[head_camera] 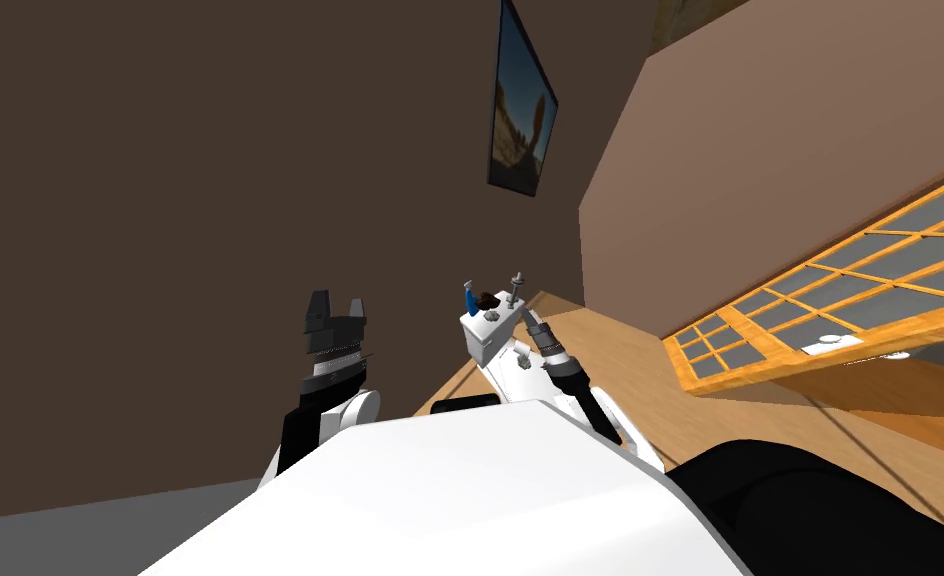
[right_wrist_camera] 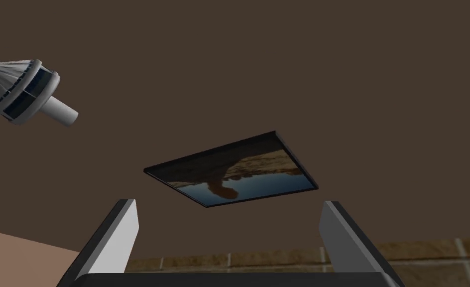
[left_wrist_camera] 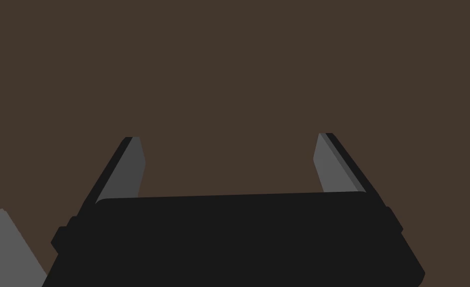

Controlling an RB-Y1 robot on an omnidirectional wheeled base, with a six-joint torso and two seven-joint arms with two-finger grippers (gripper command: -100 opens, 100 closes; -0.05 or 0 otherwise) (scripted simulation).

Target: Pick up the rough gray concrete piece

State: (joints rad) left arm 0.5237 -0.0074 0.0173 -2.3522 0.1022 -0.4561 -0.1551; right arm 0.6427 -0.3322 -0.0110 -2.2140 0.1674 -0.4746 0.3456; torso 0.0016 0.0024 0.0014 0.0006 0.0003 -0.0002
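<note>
Blades grey, apart, left claw, right claw

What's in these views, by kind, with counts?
Grippers: 2, left gripper and right gripper, both open
Framed picture: 1
Orange-framed paned panel: 1
White box: 1
Grey cone-shaped fitting: 1
Total: 6

Two in all, a left gripper and a right gripper; one framed picture; one orange gridded panel.
</note>
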